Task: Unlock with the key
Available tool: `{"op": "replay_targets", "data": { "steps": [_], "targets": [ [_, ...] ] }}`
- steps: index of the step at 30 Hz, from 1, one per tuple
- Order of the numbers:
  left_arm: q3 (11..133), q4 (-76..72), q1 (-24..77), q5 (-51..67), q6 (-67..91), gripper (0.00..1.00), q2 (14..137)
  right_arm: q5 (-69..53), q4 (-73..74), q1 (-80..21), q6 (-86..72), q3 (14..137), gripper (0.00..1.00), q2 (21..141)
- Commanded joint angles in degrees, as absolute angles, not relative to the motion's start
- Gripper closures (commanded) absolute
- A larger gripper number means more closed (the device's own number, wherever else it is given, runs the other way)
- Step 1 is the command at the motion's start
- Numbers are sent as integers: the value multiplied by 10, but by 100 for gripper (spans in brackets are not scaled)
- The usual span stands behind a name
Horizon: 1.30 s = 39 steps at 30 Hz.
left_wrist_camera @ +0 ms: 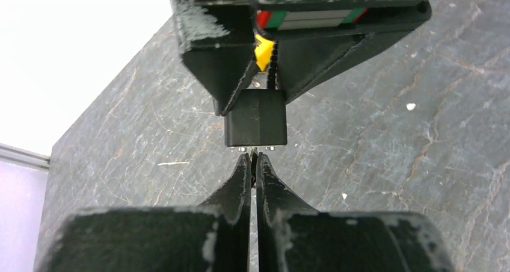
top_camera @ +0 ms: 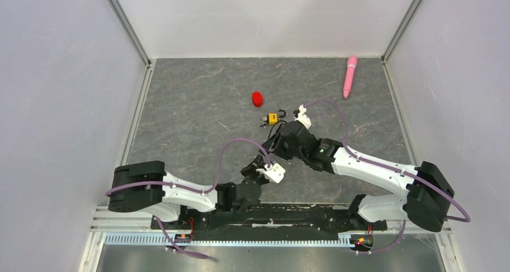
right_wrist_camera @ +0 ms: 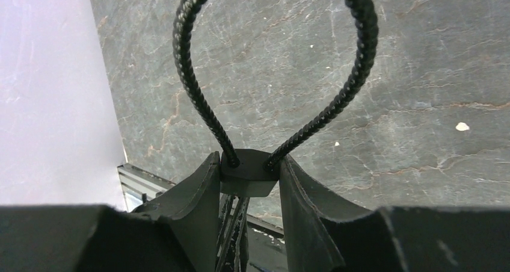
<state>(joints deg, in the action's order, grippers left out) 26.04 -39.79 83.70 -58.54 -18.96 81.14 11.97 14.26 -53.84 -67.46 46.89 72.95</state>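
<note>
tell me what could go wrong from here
The tiny silvery metal key barely shows at the tip of the left hand, so it could twist or slip against the small black lock block. The right hand clamps that block only by its sides; a push might tilt it.

tabletop [left_wrist_camera: 391,133]: matt, veined, slate-look | cord [right_wrist_camera: 192,91]: black, twisted strands, slight sheen | block [left_wrist_camera: 255,118]: smooth matt black

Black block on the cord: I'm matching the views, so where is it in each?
Top external: hidden between the left gripper and right gripper.
Left wrist: black block centre frame, just above the left gripper.
Right wrist: bottom centre, clamped by the right gripper.
Shared landmark: the right gripper, in all three.
</note>
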Motion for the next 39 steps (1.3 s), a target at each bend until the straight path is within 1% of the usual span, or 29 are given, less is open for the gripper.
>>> {"op": "replay_targets", "data": {
  "steps": [1,4,7,10,13,15,22,25,27,31,34,39],
  "targets": [
    [268,-616,835,-617,-209,98,786,6,184,-548,-666,478,93,726],
    [253,-567,820,-601,-139,98,750,25,185,-538,-652,479,76,703],
    [236,-518,796,-570,-75,98,704,40,184,-528,-634,478,52,680],
    [223,-449,757,-518,20,98,655,46,164,-517,-595,477,35,657],
    [206,-408,711,-462,104,98,610,57,125,-511,-540,464,23,624],
    [199,-385,682,-429,146,98,585,67,99,-506,-515,448,18,598],
    [187,-326,591,-290,274,98,531,99,-39,-499,-380,361,17,508],
    [178,-332,560,-228,327,98,519,84,-128,-495,-329,297,17,467],
    [174,-345,545,-192,356,98,519,42,-185,-487,-320,269,17,455],
    [165,-397,520,-120,415,98,538,-37,-257,-474,-348,253,17,486],
    [168,-426,514,-92,439,98,554,-76,-316,-471,-384,244,18,519],
    [174,-459,514,-63,464,98,570,-70,-328,-468,-425,243,21,554]
  ]
}}
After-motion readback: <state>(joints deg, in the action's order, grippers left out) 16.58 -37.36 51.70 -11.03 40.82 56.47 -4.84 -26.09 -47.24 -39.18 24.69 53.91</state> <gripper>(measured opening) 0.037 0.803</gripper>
